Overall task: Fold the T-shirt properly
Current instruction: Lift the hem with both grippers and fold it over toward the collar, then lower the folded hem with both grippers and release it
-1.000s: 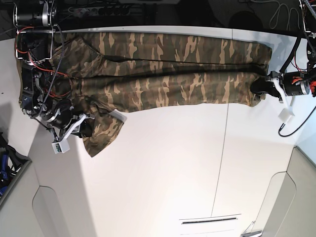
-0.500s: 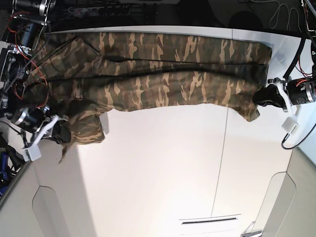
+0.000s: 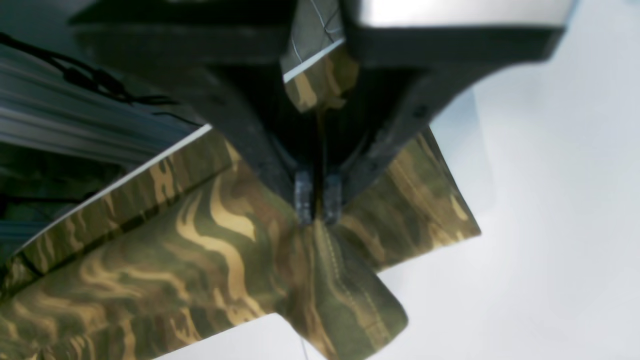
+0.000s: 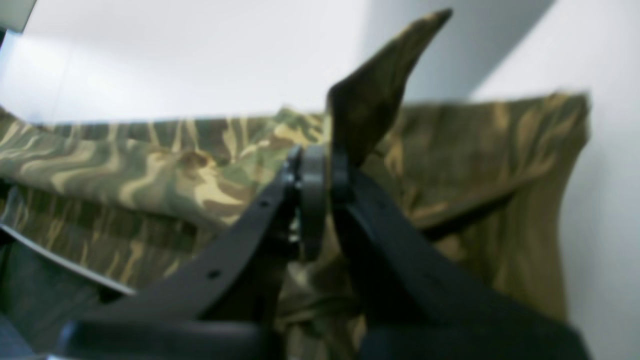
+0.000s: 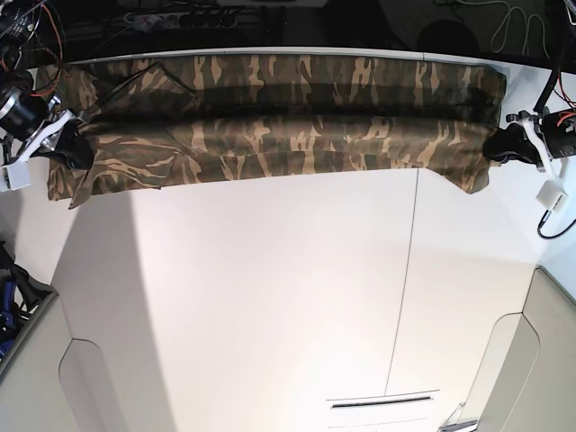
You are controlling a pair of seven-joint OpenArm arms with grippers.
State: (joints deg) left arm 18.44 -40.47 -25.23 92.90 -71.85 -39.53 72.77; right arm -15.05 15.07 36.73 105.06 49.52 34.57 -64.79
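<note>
The right arm has carried its end of the T-shirt (image 5: 270, 126) toward the far edge of the table (image 5: 270, 297) since a second ago — the near long edge, which sagged in a loose flap by the right gripper (image 5: 74, 148), now runs nearly straight from one side to the other. That flap has been drawn outward and hangs only a little below the fold line.

In the right wrist view the right gripper (image 4: 315, 175) is clamped on a pinch of camouflage cloth, a pointed tip of fabric standing up past its closed jaws. The left gripper (image 3: 317, 200) is likewise squeezed shut on the hem, cloth spreading out on both sides of the pads (image 3: 303, 192), and in the base view it sits at the shirt's other end (image 5: 506, 148).

The shirt now lies as a long narrow band along the table's far side, doubled lengthwise and held taut between the two grips. I judge the lengthwise fold to be close to laid — what remains is to set the edge down flat and then fold the band across its length.
</note>
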